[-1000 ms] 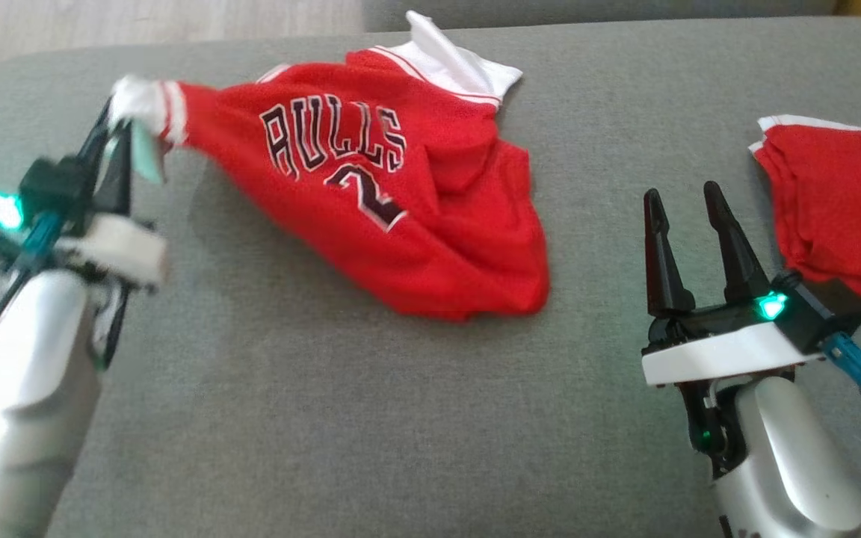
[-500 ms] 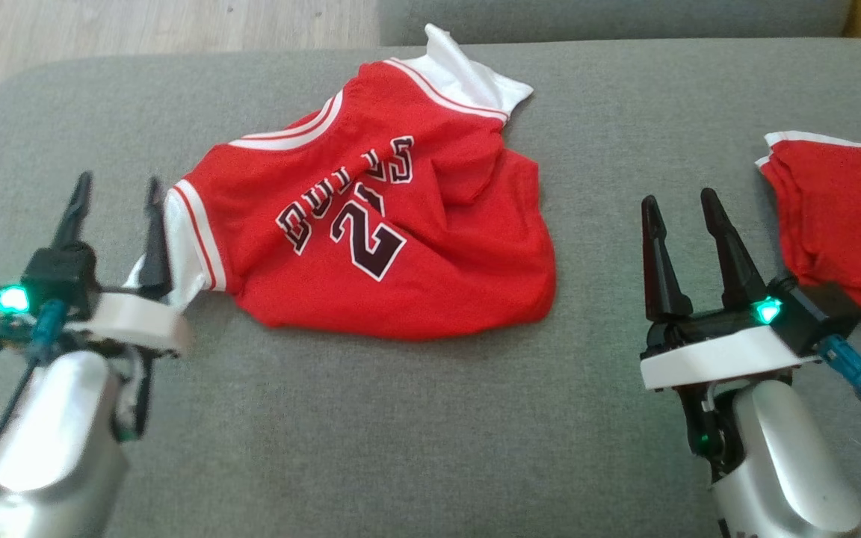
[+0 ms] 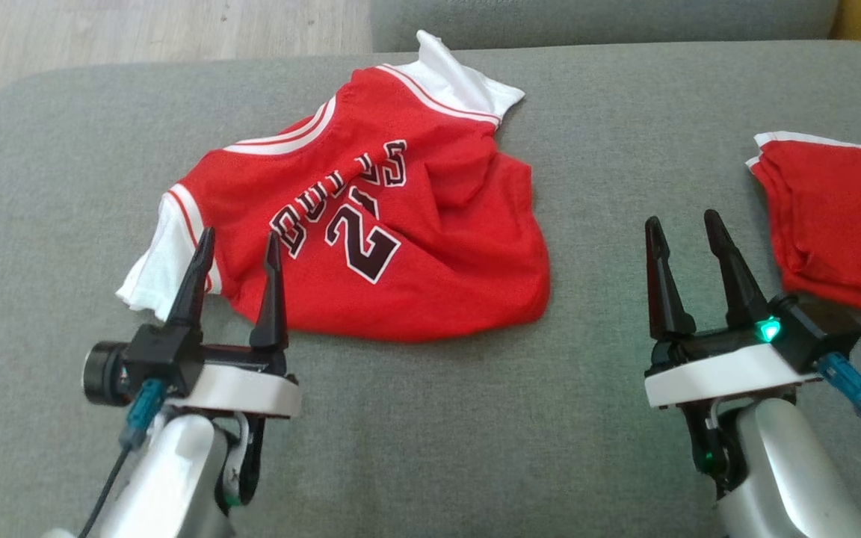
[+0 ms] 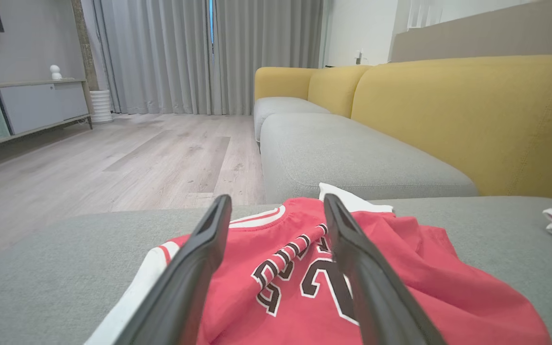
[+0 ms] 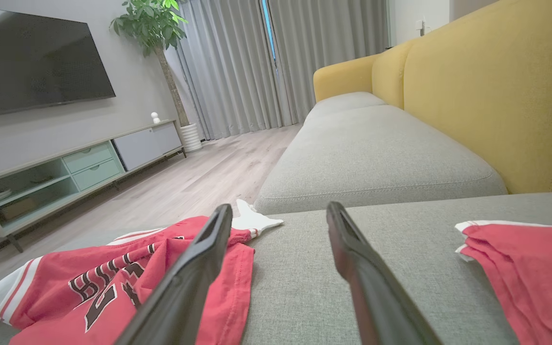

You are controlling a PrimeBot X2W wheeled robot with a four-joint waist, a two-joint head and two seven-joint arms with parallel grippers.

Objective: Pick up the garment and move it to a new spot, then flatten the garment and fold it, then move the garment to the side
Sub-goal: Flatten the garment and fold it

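Note:
The garment (image 3: pixel 400 239) is a red jersey with white sleeves and dark lettering, lying rumpled on the grey sofa cushion (image 3: pixel 415 433). It also shows in the left wrist view (image 4: pixel 400 282) and the right wrist view (image 5: pixel 89 287). My left gripper (image 3: pixel 240 243) stands open just in front of the jersey's near left edge, fingertips over its red body, holding nothing. My right gripper (image 3: pixel 684 228) is open and empty over bare cushion, to the right of the jersey.
A second red folded cloth (image 3: pixel 838 217) lies at the cushion's right edge. Wooden floor (image 3: pixel 139 30) lies beyond the cushion's far left corner. Another grey cushion (image 4: pixel 352 158) and yellow backrest (image 4: pixel 472 115) extend behind.
My left gripper let go of the jersey's white sleeve, opened, and drew back toward me and rightward. The jersey dropped and settled on the cushion. The right gripper stayed put.

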